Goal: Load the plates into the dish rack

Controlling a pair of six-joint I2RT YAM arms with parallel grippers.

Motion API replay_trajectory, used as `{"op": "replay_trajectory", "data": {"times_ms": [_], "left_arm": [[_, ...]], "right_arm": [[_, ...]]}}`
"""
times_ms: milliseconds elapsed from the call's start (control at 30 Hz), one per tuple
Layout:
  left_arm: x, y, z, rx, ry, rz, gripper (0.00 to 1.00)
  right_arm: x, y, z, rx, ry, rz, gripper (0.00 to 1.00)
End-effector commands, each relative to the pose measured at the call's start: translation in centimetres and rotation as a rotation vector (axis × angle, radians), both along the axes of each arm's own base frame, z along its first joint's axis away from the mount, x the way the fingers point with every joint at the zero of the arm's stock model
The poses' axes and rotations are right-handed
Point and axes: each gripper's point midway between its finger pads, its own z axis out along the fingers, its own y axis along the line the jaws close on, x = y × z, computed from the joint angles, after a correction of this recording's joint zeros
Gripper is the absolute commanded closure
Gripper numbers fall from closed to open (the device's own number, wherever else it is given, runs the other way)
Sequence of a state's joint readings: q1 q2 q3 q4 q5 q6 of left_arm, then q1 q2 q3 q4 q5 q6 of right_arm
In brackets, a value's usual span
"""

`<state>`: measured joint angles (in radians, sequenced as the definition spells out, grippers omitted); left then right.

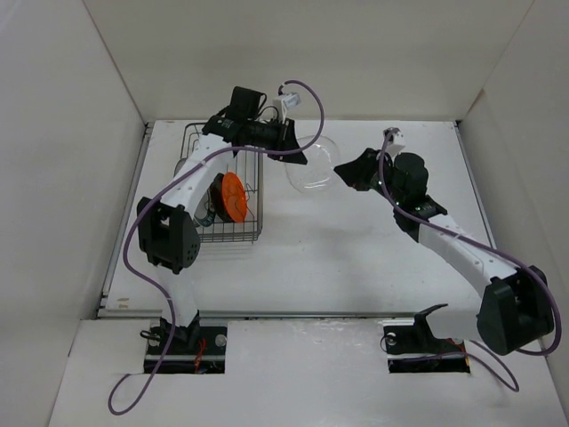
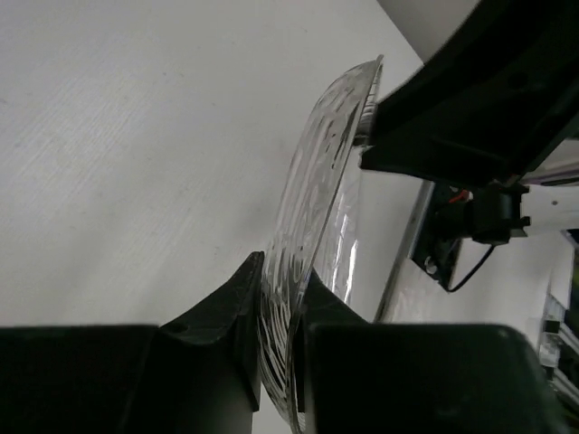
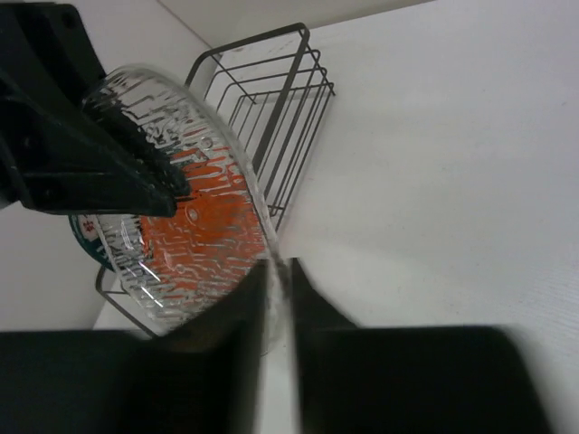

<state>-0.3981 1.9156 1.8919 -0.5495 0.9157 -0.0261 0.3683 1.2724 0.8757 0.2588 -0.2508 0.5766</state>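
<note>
- Your clear plate (image 1: 311, 166) hangs on edge above the table's (image 1: 356, 258) far half, just right of the dish rack (image 1: 200, 237). Looks like a handover.
- Left gripper (image 2: 280, 271) is clamped on its rim, probably to slot it beside the orange plate (image 1: 234, 196).
- Right gripper (image 3: 279, 276) straddles the opposite rim, and you can't tell if it's pinching.

The clear plate (image 3: 194, 194), between the black left end effector (image 2: 282, 276) and the black right end effector (image 3: 279, 271), is colourless and transparent, with a moulded pattern of short raised dashes across its face. Beyond the right end effector, seen through it, the orange plate (image 1: 234, 197) is plain glossy orange, the marked plate (image 3: 89, 231) shows teal and red marks, and the dish rack (image 3: 285, 81) is dark grey wire. The worktop (image 3: 452, 181) below both end effectors is plain matt white; the left arm (image 1: 180, 181) and right arm (image 1: 462, 249) are white with black joints and purple cables (image 1: 316, 100).
</note>
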Motion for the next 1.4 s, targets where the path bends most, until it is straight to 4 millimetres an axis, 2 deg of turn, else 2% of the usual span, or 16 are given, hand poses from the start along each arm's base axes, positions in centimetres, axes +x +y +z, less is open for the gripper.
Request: {"op": "replay_trajectory", "data": {"times_ms": [0,67,100,167,200,233,267,333,367,500,667,700,900,1200,1233,1367], "left_arm": [[0.9,0.0,1.5,-0.007,-0.065,0.035,1.00],[1.3,1.1,2.8,0.015,-0.109,0.095,1.00],[1.5,1.7,3.0,0.043,-0.120,0.134,1.00],[3.0,4.8,3.9,0.160,-0.203,0.327,1.00],[3.8,6.5,4.0,0.216,-0.223,0.439,1.00],[4.2,8.4,3.4,0.284,-0.232,0.536,1.00],[4.7,11.8,4.3,0.392,-0.293,0.720,1.00],[4.7,15.3,4.2,0.497,-0.315,0.870,1.00],[4.3,17.8,3.6,0.595,-0.309,0.966,1.00],[2.1,20.2,1.6,0.724,-0.275,1.014,1.00],[0.5,21.0,-1.7,0.791,-0.209,1.002,1.00],[0.5,21.0,-1.7,0.791,-0.208,1.002,1.00],[-1.1,20.7,-5.8,0.841,-0.106,0.938,1.00],[-1.2,19.5,-9.9,0.879,-0.019,0.856,1.00],[-1.2,19.3,-9.9,0.871,-0.013,0.846,0.97],[-1.1,18.6,-10.7,0.863,0.011,0.818,0.70]], "right_arm": [[0.7,1.0,3.7,0.060,-0.096,0.022,0.45],[1.3,0.7,3.6,0.054,-0.089,-0.012,0.05],[1.7,0.4,2.9,0.038,-0.056,-0.035,0.00],[2.5,-0.6,2.1,-0.006,-0.020,-0.118,0.00],[2.4,-0.9,0.3,-0.048,0.048,-0.152,0.00],[2.8,-1.7,0.6,-0.073,0.053,-0.197,0.00],[3.0,-1.9,-0.2,-0.100,0.083,-0.227,0.00],[3.1,-3.0,-1.4,-0.150,0.132,-0.294,0.00],[3.2,-2.8,-1.5,-0.162,0.143,-0.299,0.00],[3.1,-3.1,-2.8,-0.201,0.182,-0.304,0.00],[3.1,-2.6,-3.2,-0.207,0.189,-0.294,0.00],[3.1,-2.6,-3.2,-0.207,0.189,-0.294,0.00],[2.3,-3.0,-3.3,-0.199,0.193,-0.297,0.00],[1.8,-4.3,-2.6,-0.183,0.178,-0.316,0.00],[1.8,-4.2,-2.6,-0.181,0.179,-0.307,0.00],[1.5,-4.9,-2.4,-0.175,0.180,-0.317,0.00]]}}
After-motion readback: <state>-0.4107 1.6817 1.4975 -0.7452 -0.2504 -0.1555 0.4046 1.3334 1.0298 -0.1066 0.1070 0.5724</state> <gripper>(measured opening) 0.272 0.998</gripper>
